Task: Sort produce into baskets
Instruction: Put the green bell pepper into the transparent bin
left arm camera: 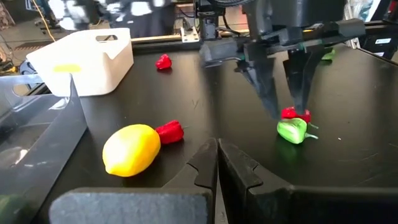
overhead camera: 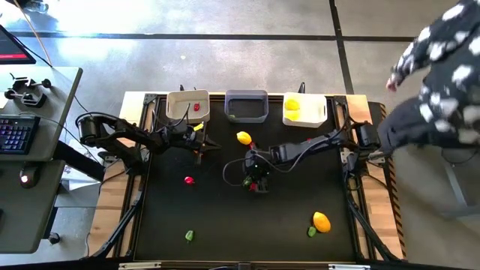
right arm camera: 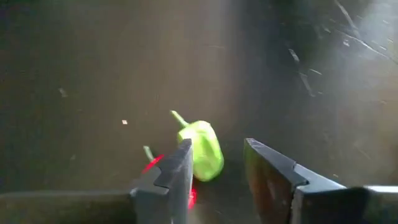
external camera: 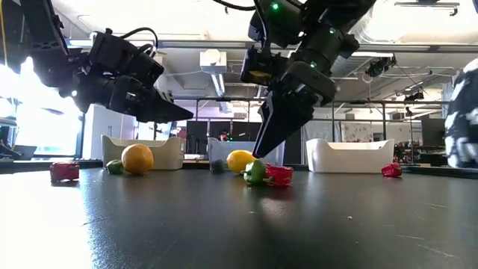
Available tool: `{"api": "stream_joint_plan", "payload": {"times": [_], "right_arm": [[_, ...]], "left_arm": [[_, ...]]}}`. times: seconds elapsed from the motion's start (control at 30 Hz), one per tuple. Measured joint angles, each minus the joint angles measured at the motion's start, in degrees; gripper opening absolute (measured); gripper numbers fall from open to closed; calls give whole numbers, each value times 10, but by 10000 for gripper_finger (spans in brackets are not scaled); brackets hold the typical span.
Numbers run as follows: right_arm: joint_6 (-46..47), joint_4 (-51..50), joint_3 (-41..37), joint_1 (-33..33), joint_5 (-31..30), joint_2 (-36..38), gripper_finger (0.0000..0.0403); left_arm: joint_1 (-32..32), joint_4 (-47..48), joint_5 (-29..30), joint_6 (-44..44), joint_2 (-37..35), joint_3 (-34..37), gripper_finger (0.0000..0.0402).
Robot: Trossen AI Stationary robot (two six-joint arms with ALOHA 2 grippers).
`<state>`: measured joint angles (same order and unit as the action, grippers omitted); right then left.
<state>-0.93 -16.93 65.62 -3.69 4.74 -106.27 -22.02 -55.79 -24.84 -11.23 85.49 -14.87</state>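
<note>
A: So, from the high view, what lies on the black table (overhead camera: 165,217)?

B: Three baskets stand in a row along the far edge: a cream-white basket (overhead camera: 187,106) with one red piece in it, a dark grey basket (overhead camera: 246,105), and a white basket (overhead camera: 304,109) holding yellow fruit. Loose on the table I count two lemons, one (overhead camera: 244,137) near the middle and one (overhead camera: 322,221) near the front right with a green piece (overhead camera: 311,232) touching it. A lone red piece (overhead camera: 188,180) and another green piece (overhead camera: 189,235) sit on the left half. The right gripper (overhead camera: 256,180) hangs over the centre; the left gripper (overhead camera: 201,139) rests near the cream-white basket.

A: What does the low view add?

B: It shows the right gripper (external camera: 263,146) slanting down to the left, tips just above a green pepper (external camera: 255,172) and a red pepper (external camera: 279,175) that touch each other. The high view hides most of that pair under the arm.

A: And the left wrist view?

B: Its own fingers (left arm camera: 205,163) are pressed together, holding nothing. Beyond them lies the near lemon with a small red piece (left arm camera: 169,131) against it, partly seen from above.

A: The right wrist view?

B: Its two fingers (right arm camera: 171,171) stand apart, empty. The green pepper (right arm camera: 202,149), glossy with a curled stem, lies between and just ahead of them, red showing beside it.
</note>
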Motion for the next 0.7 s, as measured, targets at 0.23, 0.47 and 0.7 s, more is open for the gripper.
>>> {"api": "stream_joint_plan", "payload": {"times": [0.23, 0.47, 0.7], "right_arm": [[5, -5, 4, 0, -8, 0, 186], [-4, 18, 4, 1, -11, 0, 210], [-8, 38, 4, 6, -2, 0, 211]], "left_arm": [[-14, -11, 0, 16, 0, 16, 0], [-18, -41, 0, 35, -1, 33, 0], [-18, -45, 0, 42, -1, 38, 0]]}}
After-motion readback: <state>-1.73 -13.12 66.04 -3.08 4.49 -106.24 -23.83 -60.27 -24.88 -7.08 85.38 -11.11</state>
